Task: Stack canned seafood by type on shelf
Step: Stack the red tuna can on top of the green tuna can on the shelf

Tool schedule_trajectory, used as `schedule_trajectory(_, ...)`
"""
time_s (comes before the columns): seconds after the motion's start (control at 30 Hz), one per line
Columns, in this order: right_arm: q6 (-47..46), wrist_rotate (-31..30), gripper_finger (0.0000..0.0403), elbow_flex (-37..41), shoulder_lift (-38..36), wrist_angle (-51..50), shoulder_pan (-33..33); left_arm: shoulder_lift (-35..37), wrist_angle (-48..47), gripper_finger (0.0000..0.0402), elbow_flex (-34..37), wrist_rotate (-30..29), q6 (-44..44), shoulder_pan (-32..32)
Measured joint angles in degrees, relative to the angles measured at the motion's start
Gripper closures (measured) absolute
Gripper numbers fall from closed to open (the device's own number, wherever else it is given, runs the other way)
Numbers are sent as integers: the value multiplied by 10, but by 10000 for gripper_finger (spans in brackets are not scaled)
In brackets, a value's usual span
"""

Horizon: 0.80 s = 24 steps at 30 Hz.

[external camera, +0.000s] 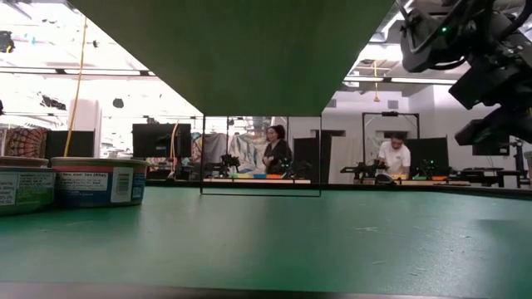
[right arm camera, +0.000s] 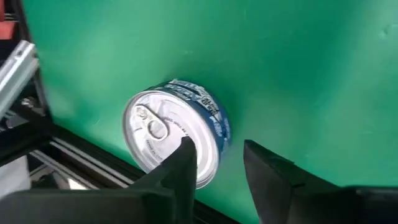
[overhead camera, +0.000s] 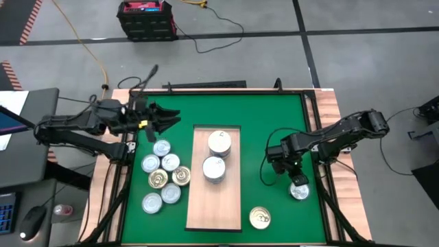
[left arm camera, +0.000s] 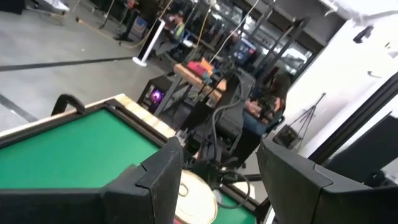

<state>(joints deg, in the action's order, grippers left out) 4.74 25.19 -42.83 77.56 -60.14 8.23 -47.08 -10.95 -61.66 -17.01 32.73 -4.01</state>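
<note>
The pale wooden shelf [overhead camera: 215, 206] stands raised above the green mat and carries two silver-topped tins [overhead camera: 219, 143] [overhead camera: 215, 168]. Several more tins [overhead camera: 164, 175], silver and gold, sit in a cluster on the mat left of it, and they also show in the low view [external camera: 96, 183]. A gold-topped tin [overhead camera: 260, 217] rests near the shelf's near right corner. A silver-topped blue tin [right arm camera: 174, 130] [overhead camera: 299, 191] lies flat near the mat's right edge. My right gripper [right arm camera: 217, 162] [overhead camera: 291, 168] is open just above and beside it. My left gripper [overhead camera: 164, 118] [left arm camera: 217, 180] is open, raised over the mat's far left part.
Dark metal frame rails [right arm camera: 74, 162] run close to the blue tin along the mat's right edge [overhead camera: 322, 185]. Bare mat [overhead camera: 274, 123] lies between the shelf and the right arm. People [external camera: 276, 149] stand at benches in the room beyond the table.
</note>
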Motion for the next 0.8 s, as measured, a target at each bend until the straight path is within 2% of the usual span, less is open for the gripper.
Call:
schedule_trajectory(0.17, -10, -22, 219, 2, 6, 6, 2, 23, -7, 203, 0, -4, -8, 0)
schedule_trajectory(0.37, -88, 27, 217, -38, -10, -2, -12, 40, -14, 203, 0, -4, -10, 0)
schedule_trajectory(0.43, -104, 25, 222, -62, -17, 0, 6, 42, -20, 203, 0, -4, -10, 0)
schedule_trajectory(0.53, -109, -22, 228, -86, -24, 0, 48, 50, -29, 203, 0, -4, -17, 0)
schedule_trajectory(0.63, -139, -29, 229, -97, -23, -11, 89, 53, -50, 203, 0, 3, -20, 0)
schedule_trajectory(0.8, -209, -56, 230, -137, -24, 2, 136, 66, -147, 203, 0, -5, 7, 0)
